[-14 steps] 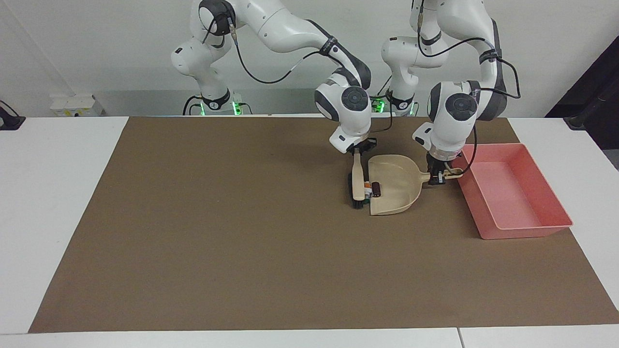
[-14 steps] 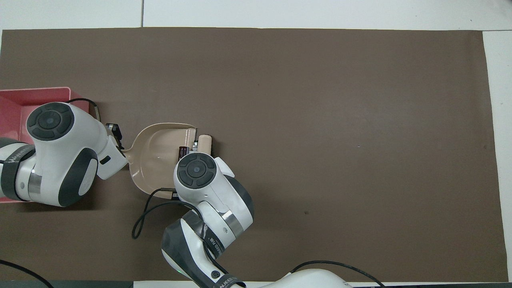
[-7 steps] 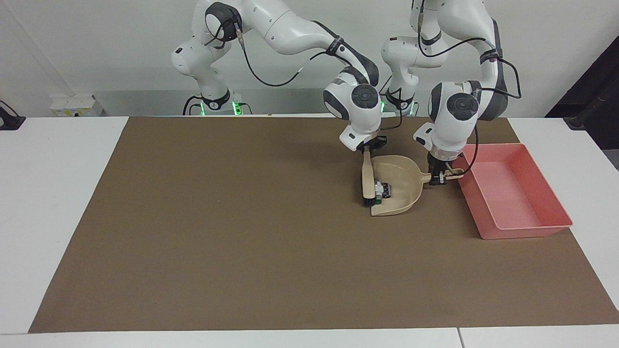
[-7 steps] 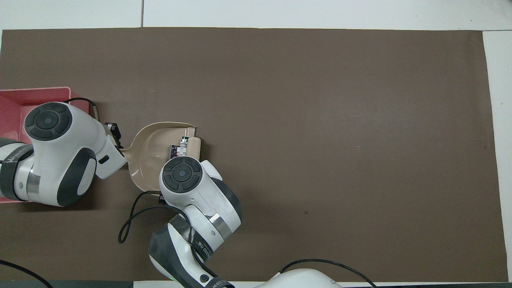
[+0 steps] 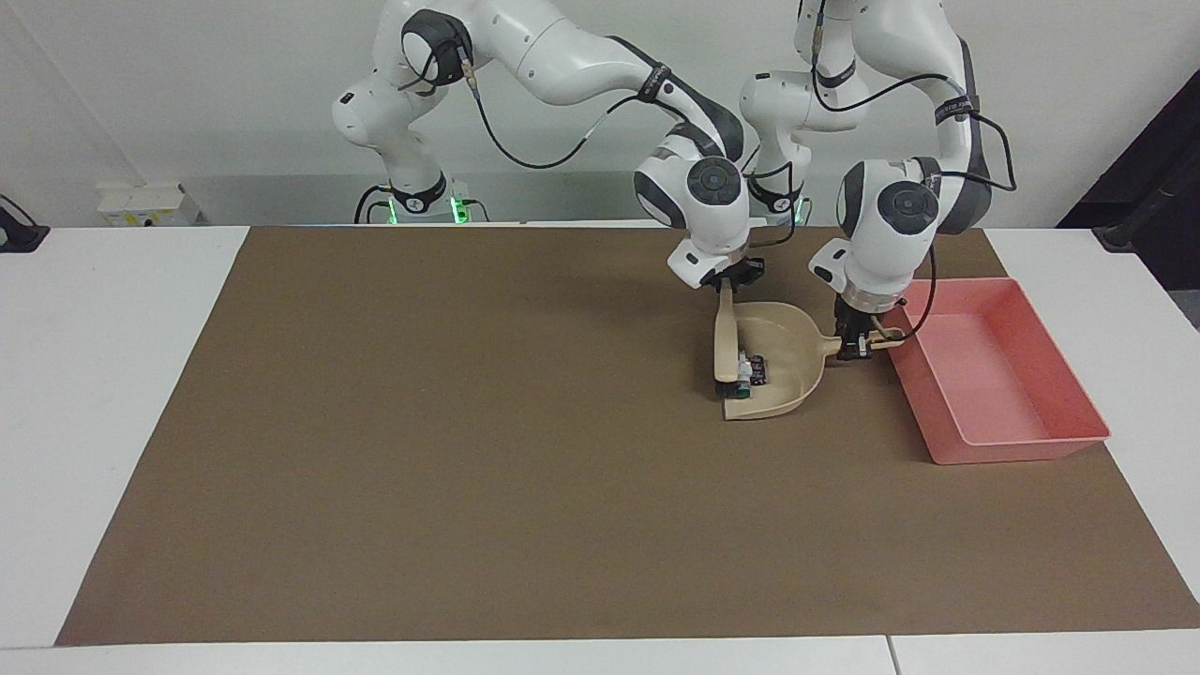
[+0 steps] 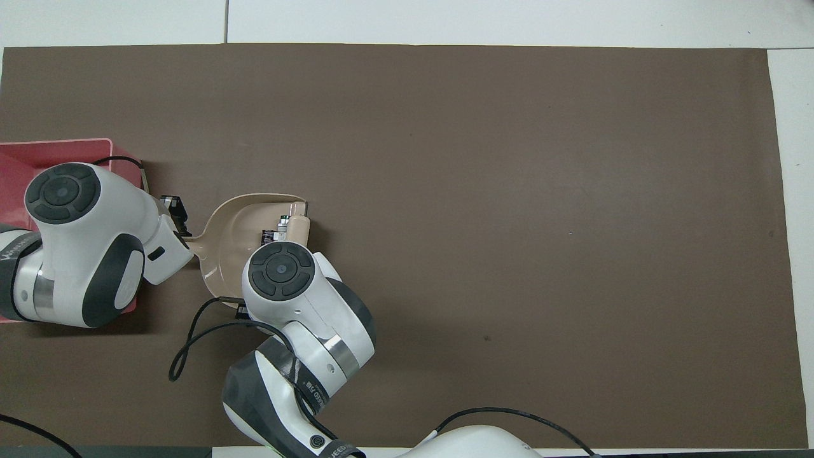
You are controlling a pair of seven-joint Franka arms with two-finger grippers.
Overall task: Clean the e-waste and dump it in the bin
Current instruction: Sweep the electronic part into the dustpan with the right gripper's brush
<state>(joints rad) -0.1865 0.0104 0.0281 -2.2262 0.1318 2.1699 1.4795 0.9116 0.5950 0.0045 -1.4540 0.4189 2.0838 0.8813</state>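
Note:
The beige dustpan (image 5: 792,352) lies on the brown mat beside the pink bin (image 5: 1017,448), its mouth toward the right arm's end. My left gripper (image 5: 855,345) is shut on the dustpan's handle. My right gripper (image 5: 729,279) is shut on the handle of a beige brush (image 5: 724,337) with black bristles, held down at the dustpan's mouth. The e-waste (image 5: 752,371), tiny white and black pieces, lies just inside the dustpan against the brush. In the overhead view the e-waste (image 6: 273,232) and the brush (image 6: 297,222) show at the edge of the dustpan (image 6: 232,242). The wrist hides the right gripper there.
A large brown mat (image 5: 469,422) covers most of the white table. The bin (image 6: 63,149) sits at the left arm's end of the mat, partly hidden under the left arm in the overhead view. Cables hang from both wrists.
My right gripper has swept the brush toward the left arm's end, pushing the e-waste from the dustpan's lip into it. The dustpan has slid a little toward the bin.

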